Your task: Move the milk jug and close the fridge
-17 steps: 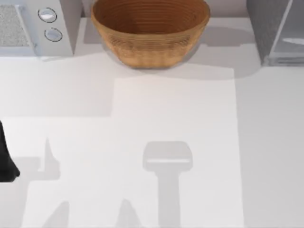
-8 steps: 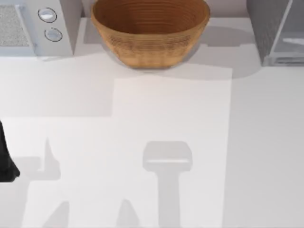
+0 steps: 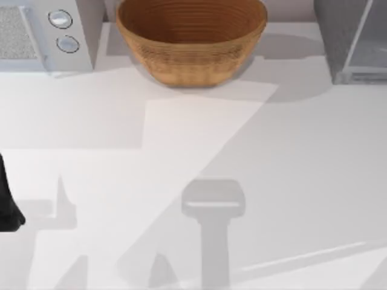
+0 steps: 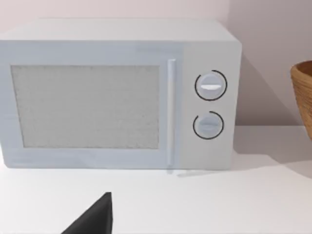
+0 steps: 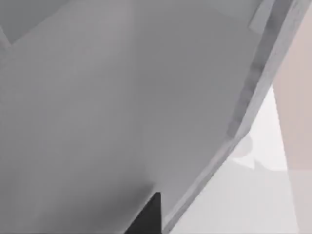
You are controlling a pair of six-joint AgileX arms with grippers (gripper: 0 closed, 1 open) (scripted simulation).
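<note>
Fridge (image 3: pixel 354 42) at top view's far right corner, door panel ajar.
Stiff and heavy, probably; best pushed flat near door's free edge. Right gripper's jaw state: cannot tell.

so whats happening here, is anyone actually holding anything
Nothing is visibly being held. The left arm sits parked at the table's left edge, its wrist camera facing the microwave. The right wrist camera is pressed up close to a plain grey panel with a pale edge strip, probably part of the fridge at the back right. A woven basket stands at the back centre.
</note>
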